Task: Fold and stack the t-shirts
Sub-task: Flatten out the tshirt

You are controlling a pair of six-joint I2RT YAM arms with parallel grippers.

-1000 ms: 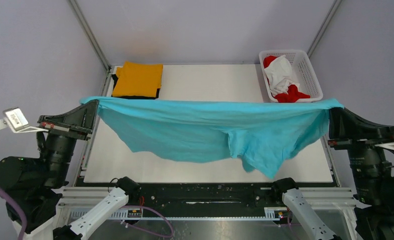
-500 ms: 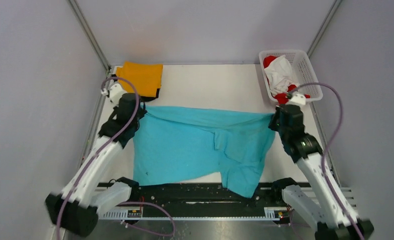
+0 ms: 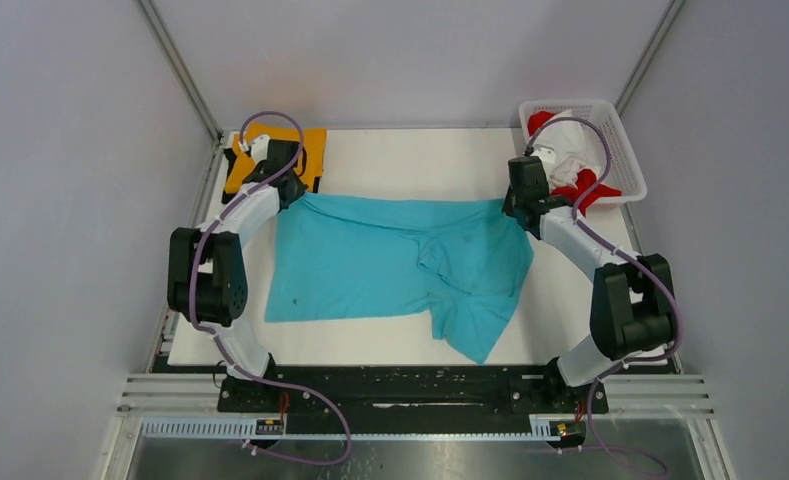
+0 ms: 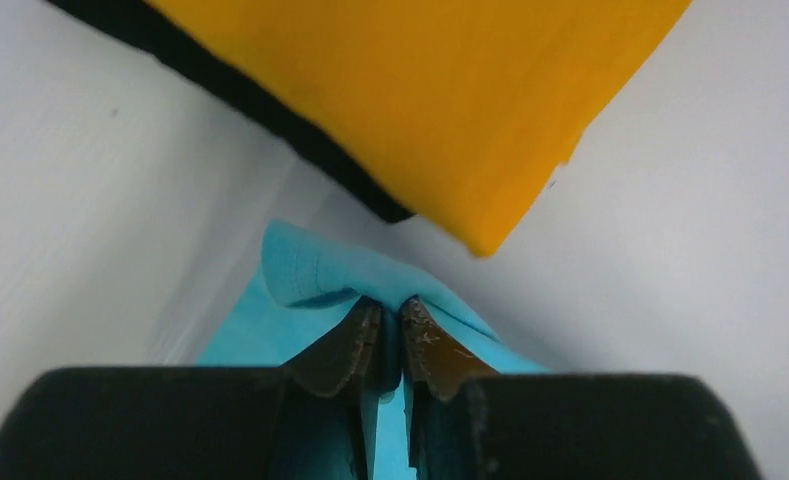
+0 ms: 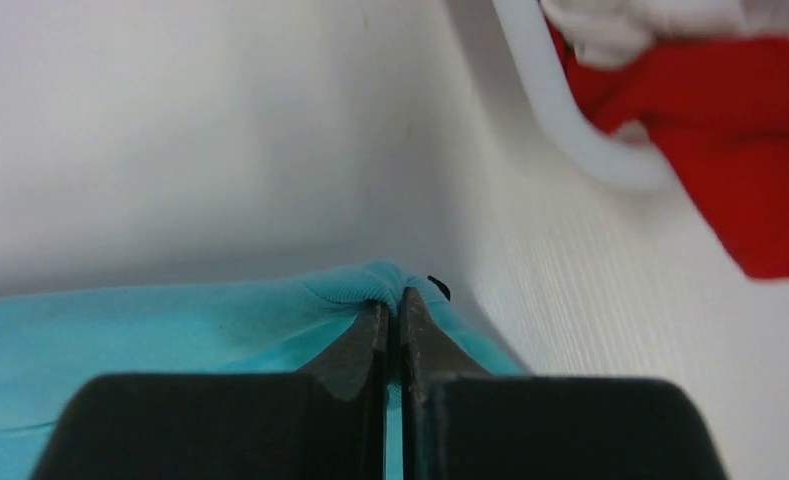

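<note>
White tabletop carrying the turquoise t-shirt, spread at centre, its near right part folded over itself. Lattice basket, far right corner, holds a crumpled red t-shirt and white t-shirt, partly behind a cable. Orange t-shirt, far left, half hidden by the left arm; black t-shirt beneath shows only an edge. Left hand and right hand, both narrow, each pinch a far turquoise corner
</note>
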